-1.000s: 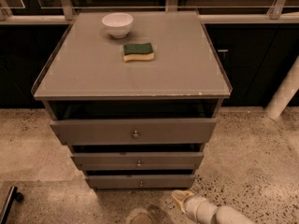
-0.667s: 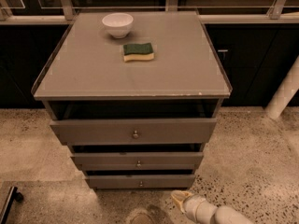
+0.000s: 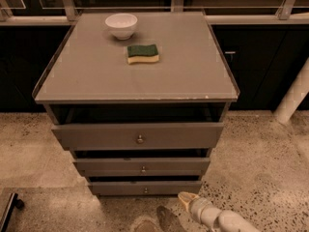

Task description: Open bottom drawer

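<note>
The bottom drawer is the lowest and narrowest-looking of three grey-brown drawers in the cabinet, with a tiny round metal knob at its centre. Its front sits close to the cabinet body. My gripper comes in from the lower right on a white arm, low near the floor. It is just below and to the right of the bottom drawer's knob and does not touch it.
The mid drawer and top drawer stand above, the top one sticking out most. A white bowl and a green-yellow sponge lie on the cabinet top. A white pole stands at right. The floor is speckled.
</note>
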Robot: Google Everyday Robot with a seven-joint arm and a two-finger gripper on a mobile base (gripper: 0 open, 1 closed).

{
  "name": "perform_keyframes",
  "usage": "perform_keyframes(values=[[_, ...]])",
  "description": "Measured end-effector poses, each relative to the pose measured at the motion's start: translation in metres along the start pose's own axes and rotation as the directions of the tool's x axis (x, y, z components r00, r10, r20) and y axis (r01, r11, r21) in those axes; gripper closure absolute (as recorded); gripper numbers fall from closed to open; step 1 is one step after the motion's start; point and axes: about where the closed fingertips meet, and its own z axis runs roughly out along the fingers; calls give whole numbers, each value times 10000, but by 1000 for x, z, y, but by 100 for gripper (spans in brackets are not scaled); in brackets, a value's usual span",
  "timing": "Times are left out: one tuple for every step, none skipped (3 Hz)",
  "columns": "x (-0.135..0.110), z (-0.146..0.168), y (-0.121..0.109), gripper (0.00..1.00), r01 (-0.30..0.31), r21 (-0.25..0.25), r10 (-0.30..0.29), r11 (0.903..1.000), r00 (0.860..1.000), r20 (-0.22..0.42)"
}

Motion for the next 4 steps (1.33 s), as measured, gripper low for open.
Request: perform_keyframes(values=[[4, 17, -24, 100, -34, 345, 36, 9994, 10000, -45], [-1, 37, -55, 100, -163, 810, 160, 9966, 9999, 46], [2, 38, -49, 100, -129, 677, 123, 9976, 9999, 93], [6, 60, -53, 100, 62, 562, -72, 9984, 9998, 178]])
